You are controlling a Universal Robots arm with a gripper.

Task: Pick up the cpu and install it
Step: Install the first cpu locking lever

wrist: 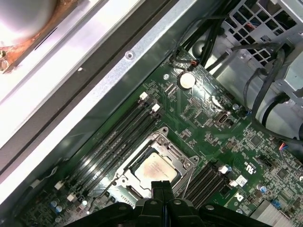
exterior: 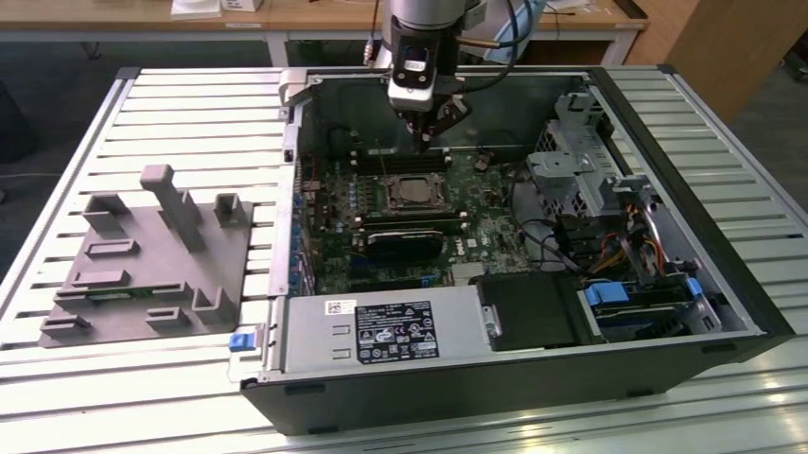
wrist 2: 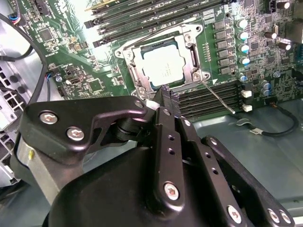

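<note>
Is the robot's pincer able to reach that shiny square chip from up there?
Probably yes. The pincer hangs above the cpu, which lies in its socket on the motherboard, top bare. Nothing lies between them, and the case is open.

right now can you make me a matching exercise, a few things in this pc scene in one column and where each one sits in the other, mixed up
Things:
1. cpu
2. gripper
3. grey plastic fixture
4. power supply

Places:
A. on the slatted table, outside the case, at the exterior view's left
B. seated in the motherboard socket, inside its metal frame
C. above the motherboard, close over the socket, jaws shut and holding nothing
D. along the near edge of the open case in the exterior view

Pairs: 1-B, 2-C, 3-A, 4-D
</note>
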